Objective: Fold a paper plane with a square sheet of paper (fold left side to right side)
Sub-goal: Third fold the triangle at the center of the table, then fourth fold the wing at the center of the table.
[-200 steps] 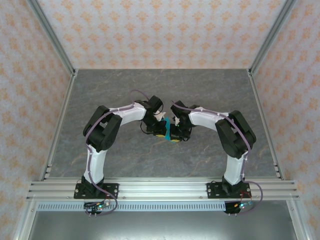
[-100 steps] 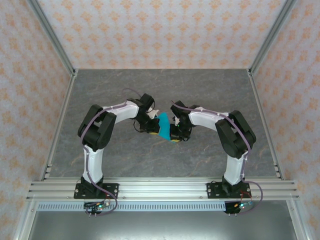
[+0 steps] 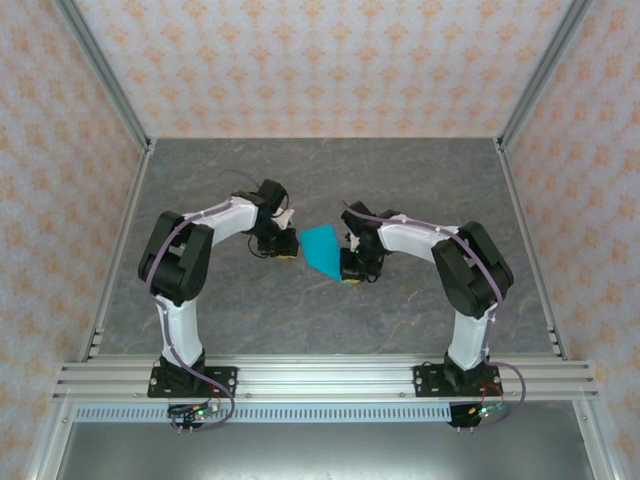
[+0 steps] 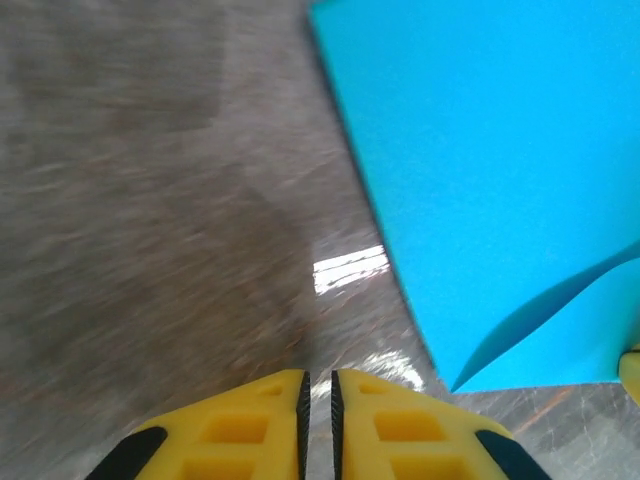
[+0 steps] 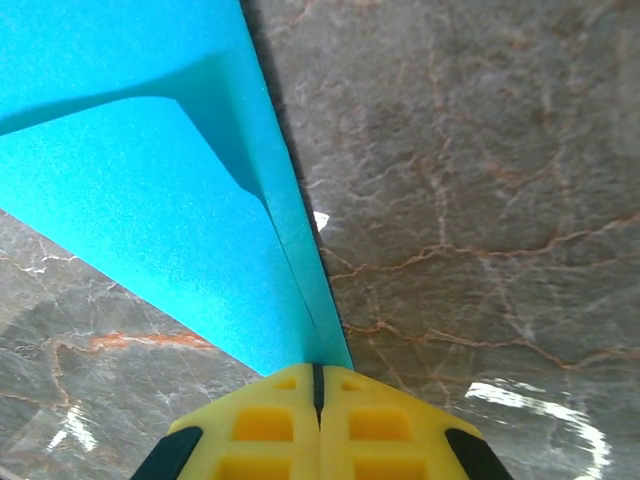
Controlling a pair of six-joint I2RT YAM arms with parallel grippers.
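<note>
One square sheet of paper (image 3: 320, 248), part-folded, lies mid-table: light, limp, easily creased, best pinched at an edge. The right gripper (image 5: 318, 372) clamps its 5 o'clock corner; the left gripper (image 4: 318, 385), barely parted and empty, sits at 9 o'clock.

That thin, bright cyan-blue sheet of paper (image 3: 322, 248) is around the middle of the grey marbled table (image 3: 420, 180), plain with no markings. It's not a flat square. From above it looks like a wedge, wide at the far-left end and tapering to a narrow tip at the near right. That tip is pinched in the right gripper (image 5: 318, 372). Up close you can see two layers, and the top one bows up off the lower one, not pressed flat. The wide end is free.
</note>
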